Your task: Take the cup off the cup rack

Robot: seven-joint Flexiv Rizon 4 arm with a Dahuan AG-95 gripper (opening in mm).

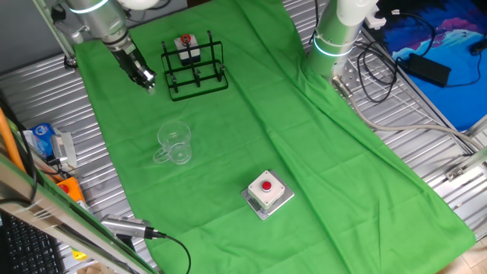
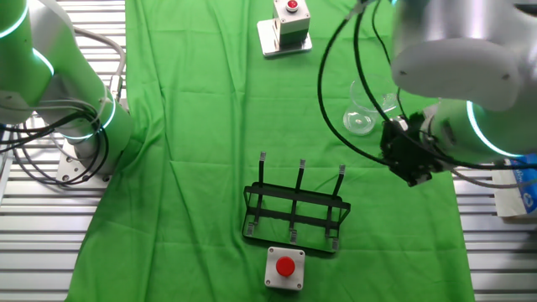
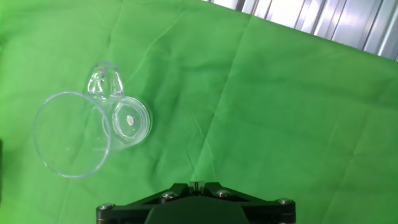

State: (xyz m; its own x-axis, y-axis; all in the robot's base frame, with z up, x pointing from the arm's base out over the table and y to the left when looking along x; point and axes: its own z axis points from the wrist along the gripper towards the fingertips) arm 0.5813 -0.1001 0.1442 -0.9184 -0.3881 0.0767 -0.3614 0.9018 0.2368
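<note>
On the tabletop (image 1: 319, 144) with its green cloth you see the cup rack (image 1: 195, 68) standing with no cup on it, a grey box with a red button (image 1: 267, 192) near the front, and the cup (image 1: 175, 143) standing upright on the cloth between them, well apart from both. The claw (image 1: 144, 78) hangs just beside the rack with nothing in it, and it is closed. Only the hand view shows the handle (image 3: 104, 81) clearly, and only the other fixed view shows a second red-button box (image 2: 285, 268) just in front of the rack.
</note>
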